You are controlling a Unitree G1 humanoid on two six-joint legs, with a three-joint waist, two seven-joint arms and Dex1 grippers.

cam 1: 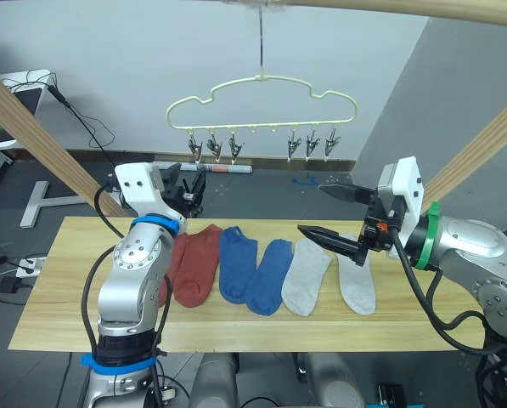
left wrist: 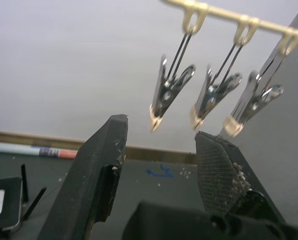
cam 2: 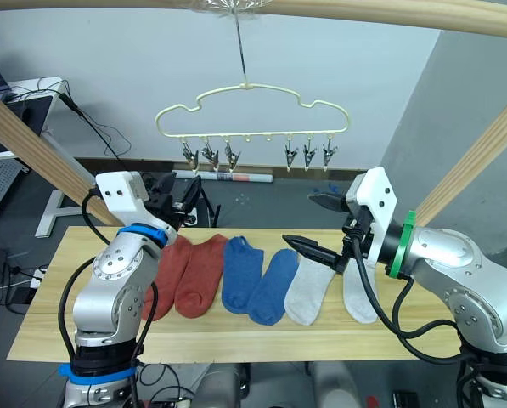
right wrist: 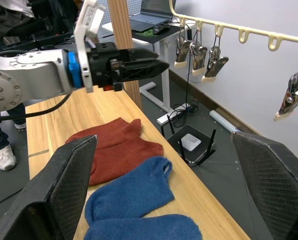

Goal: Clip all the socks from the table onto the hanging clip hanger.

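Socks [cam 1: 270, 274] in a row of six, two rust-red, two blue and two light grey, lie flat on the wooden surface [cam 1: 58, 306] in the head camera's view, while the clip hanger [cam 1: 261, 106] dangles bare above and behind them. Nothing is clipped, so the whole job looks to be ahead. The left pincer [cam 1: 188, 185] is raised by the surface's far edge, released and carrying nothing. The right pincer [cam 1: 329, 210] is spread wide above the grey pair.

From the left wrist, black fingers [left wrist: 96, 170] stand apart just below three silver clips [left wrist: 208, 97], all vacant.

From the right wrist, the wide-open fingers [right wrist: 64, 185] frame a red sock [right wrist: 116, 150] and blue socks [right wrist: 134, 197] beneath the hanger's rail [right wrist: 238, 30].

No brand, label or legible writing can be made out anywhere.
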